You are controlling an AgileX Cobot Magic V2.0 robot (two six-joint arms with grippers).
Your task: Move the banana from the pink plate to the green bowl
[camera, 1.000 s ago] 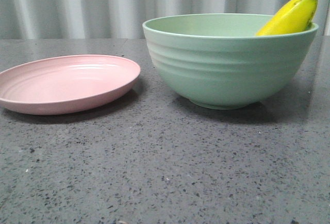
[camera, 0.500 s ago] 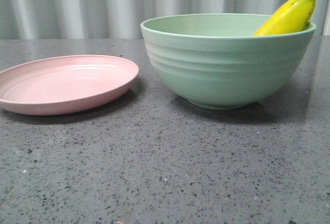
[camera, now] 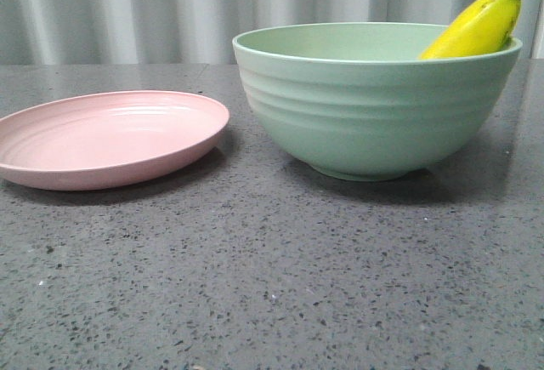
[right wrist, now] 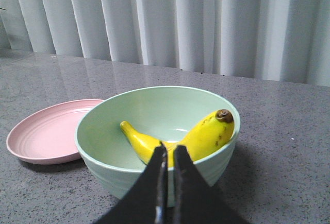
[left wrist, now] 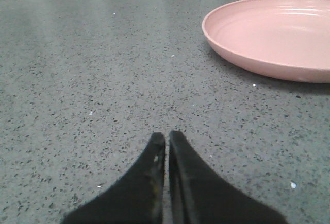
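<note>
I am judging the transfer as essentially complete: the banana (right wrist: 198,136) is lying inside the green bowl (camera: 374,106), and the pink plate (camera: 110,136) is sitting bare to the bowl's left, near it but not touching.

Step in hand, as I read it: clearing the arms away. To do it well I am planning to lift the right gripper (right wrist: 167,154) straight up and back, keeping it off the bowl's near rim, since a nudge there could tip the banana's raised end over the edge. No need to re-grasp anything.

Gripper state: the right gripper's fingers are pressed together with nothing between them, hanging on the near side of the bowl. The left gripper (left wrist: 166,141) is likewise clenched and empty, hovering low over the speckled grey table (camera: 272,285), with the plate well apart from it.

Containers:
- Green bowl: holding the banana only. Its curved body is resting on the inner floor; the dark-tipped end is leaning on the right-hand wall and sticking up past the rim in the front view.
- Pink plate: nothing on it, smooth surface showing.

Risk, my estimate: low; the banana is looking settled.
</note>
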